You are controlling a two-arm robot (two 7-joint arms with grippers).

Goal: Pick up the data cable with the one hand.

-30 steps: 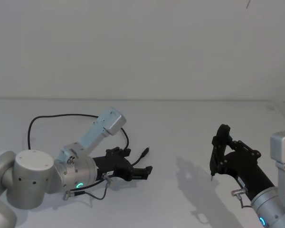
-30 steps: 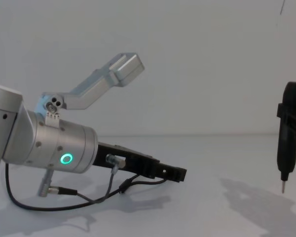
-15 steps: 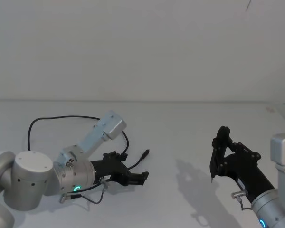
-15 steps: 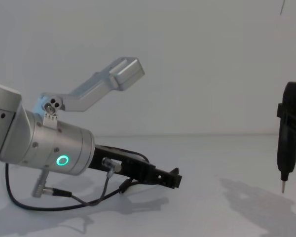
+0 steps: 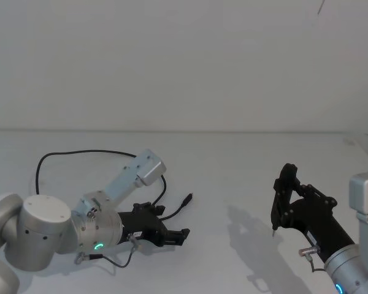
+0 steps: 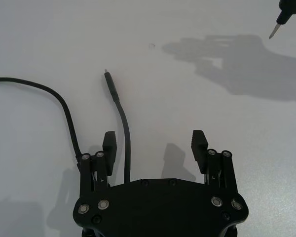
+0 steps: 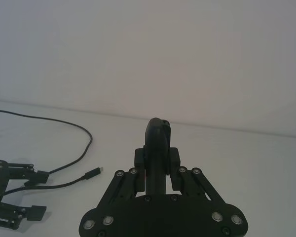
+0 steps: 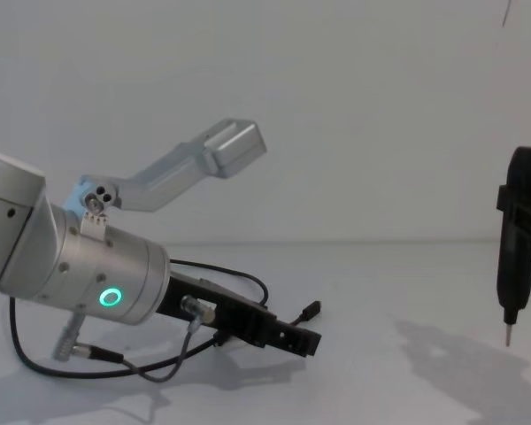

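Left wrist view: left claw [image 6: 154, 140] spread low over the worktop [image 6: 227, 113], cable [image 6: 124, 128] lying between its fingers [image 6: 110, 143], ungripped. Closing and lifting remain; right claw [image 7: 157, 165], aside, clenches a tool [image 7: 158, 131]

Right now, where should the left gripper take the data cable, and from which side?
The straight stretch of the data cable just behind its plug, from above: it lies along the table and runs between the open left gripper's fingers, nearer one of them, so centring first seems wise. The right gripper holds a black tool, well aside.
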